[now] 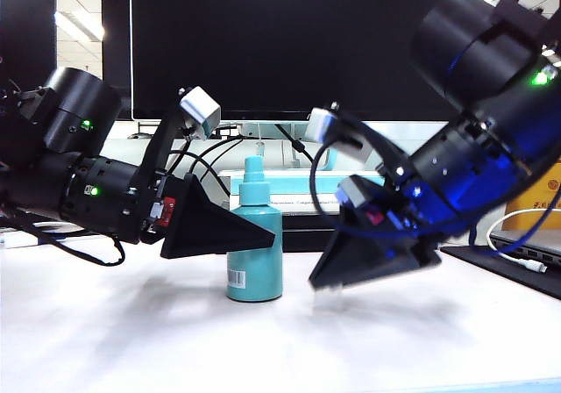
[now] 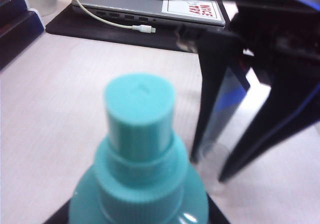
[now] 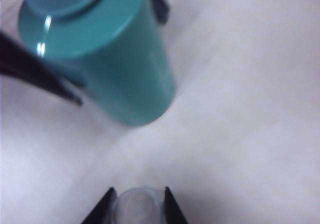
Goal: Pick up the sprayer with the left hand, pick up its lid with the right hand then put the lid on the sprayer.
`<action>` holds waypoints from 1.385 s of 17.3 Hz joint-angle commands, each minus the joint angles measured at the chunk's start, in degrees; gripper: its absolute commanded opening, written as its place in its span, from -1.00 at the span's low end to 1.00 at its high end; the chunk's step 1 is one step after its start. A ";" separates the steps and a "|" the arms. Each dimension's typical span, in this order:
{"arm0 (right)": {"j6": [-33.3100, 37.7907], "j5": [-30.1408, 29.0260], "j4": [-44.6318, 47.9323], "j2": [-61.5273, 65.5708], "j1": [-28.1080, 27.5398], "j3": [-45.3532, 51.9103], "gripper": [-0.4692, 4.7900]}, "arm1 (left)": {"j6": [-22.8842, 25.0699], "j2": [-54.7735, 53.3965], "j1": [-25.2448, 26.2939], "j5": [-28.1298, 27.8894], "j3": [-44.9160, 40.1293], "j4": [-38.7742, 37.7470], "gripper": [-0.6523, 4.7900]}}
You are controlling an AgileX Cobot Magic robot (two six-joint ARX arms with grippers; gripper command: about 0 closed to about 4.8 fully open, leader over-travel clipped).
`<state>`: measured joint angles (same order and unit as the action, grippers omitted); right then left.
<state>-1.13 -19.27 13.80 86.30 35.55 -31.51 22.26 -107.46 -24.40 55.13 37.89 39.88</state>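
You are looking across a pale, off-white surface (image 1: 131,340) that is spreading bare around the work, with a large dark monitor (image 1: 298,42) filling the room behind it and ceiling lights glowing in the upper corners. At the right edge a laptop (image 2: 150,6) is sitting on a black mat (image 2: 110,31), a white cable (image 2: 107,21) trailing beside it. Your left hand (image 1: 268,232) is reaching in from the left of the exterior view, its jaws standing moderately apart on either side of the sprayer (image 1: 255,235); whether they are pressing on it you cannot tell. The sprayer is standing upright on the surface near the middle, barcode label near its base. Your right hand (image 1: 317,282) is tilting down just to the right of the sprayer, tips close above the surface, and in the right wrist view its jaws are closing narrowly against both sides of the lid (image 3: 136,204), which is sitting between them, apart from the sprayer.
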 commanded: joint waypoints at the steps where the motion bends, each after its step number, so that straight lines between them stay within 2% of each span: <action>1: -0.02 2.25 -0.33 -4.98 -0.92 -0.96 -0.42 | -0.15 -0.04 -0.09 -0.50 -0.13 -2.56 0.24; 6: -1.36 2.45 -7.54 -10.69 -2.14 -3.34 -0.44 | 0.20 -0.04 -0.09 -0.55 -0.13 -2.54 0.24; 11: -1.92 2.51 -6.29 -13.31 -2.14 -4.39 -0.51 | -0.02 -0.04 -0.09 -0.46 -0.15 -2.58 0.24; 15: -1.05 -1.81 -8.61 -14.38 -2.10 -9.86 -0.51 | -0.15 -0.04 -0.11 0.63 -0.13 -2.60 0.24; 17: -0.37 -3.85 -8.98 -14.29 -1.86 -12.70 -0.51 | -0.20 -0.04 -0.20 2.97 -0.13 -2.62 0.24; 24: -0.44 -4.94 -13.14 -13.44 -1.42 -14.51 -0.50 | 1.27 -0.07 -4.31 2.93 -0.09 -2.56 0.24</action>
<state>-1.72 -23.84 1.32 72.90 34.02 -45.82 23.11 -107.39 -28.47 58.74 37.87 38.30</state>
